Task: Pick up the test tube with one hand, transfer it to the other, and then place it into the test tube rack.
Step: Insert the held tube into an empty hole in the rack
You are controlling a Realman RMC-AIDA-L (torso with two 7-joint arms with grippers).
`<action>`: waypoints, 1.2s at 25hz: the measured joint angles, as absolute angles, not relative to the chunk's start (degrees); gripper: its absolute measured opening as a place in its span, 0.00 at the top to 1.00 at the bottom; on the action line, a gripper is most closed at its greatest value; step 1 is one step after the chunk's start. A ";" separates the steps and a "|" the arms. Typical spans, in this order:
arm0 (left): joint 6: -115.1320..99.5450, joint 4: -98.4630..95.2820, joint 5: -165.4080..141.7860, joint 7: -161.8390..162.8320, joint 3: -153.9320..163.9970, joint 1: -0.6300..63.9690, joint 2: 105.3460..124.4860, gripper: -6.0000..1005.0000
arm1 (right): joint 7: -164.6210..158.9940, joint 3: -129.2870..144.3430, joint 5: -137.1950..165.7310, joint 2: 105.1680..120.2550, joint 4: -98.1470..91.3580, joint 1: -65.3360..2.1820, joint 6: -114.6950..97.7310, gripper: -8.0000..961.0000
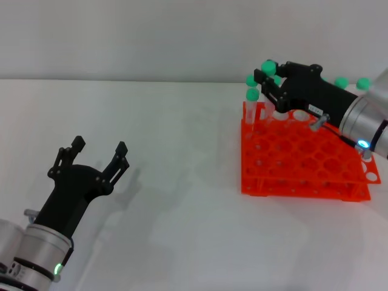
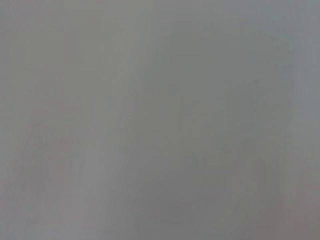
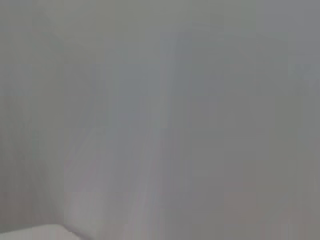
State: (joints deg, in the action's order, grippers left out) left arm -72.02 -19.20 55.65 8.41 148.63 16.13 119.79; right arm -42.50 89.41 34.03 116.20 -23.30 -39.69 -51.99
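The orange-red test tube rack (image 1: 303,160) stands at the right of the white table in the head view. Several green-capped tubes stand along its back row, such as one at the back left corner (image 1: 251,94) and two at the far right (image 1: 341,82). My right gripper (image 1: 271,86) reaches over that back left corner among the tubes. One green cap (image 1: 268,66) sits just above its fingers and another (image 1: 277,79) between them; whether a tube is held cannot be told. My left gripper (image 1: 99,148) is open and empty above the table at the lower left. Both wrist views show only blank grey.
Bare white table (image 1: 182,182) lies between the left gripper and the rack. A pale wall runs behind the table's far edge (image 1: 121,80). The right arm's silver wrist (image 1: 367,124) hangs over the rack's right side.
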 joint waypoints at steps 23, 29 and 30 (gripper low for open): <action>-70.59 -18.97 56.19 9.81 147.21 16.63 119.65 0.11 | -35.17 99.75 17.87 116.19 -19.04 -41.74 -45.98 0.72; -70.28 -18.98 56.18 9.92 147.21 17.12 119.61 0.11 | -35.05 103.84 13.79 116.19 -18.65 -42.20 -42.42 0.72; -70.29 -18.98 56.17 9.98 147.21 17.18 119.61 0.11 | -35.05 104.26 13.39 116.19 -18.65 -42.29 -41.95 0.72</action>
State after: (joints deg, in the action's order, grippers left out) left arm -70.29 -18.98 56.17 9.98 147.21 17.18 119.61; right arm -35.05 104.26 13.39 116.19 -18.65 -42.29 -41.95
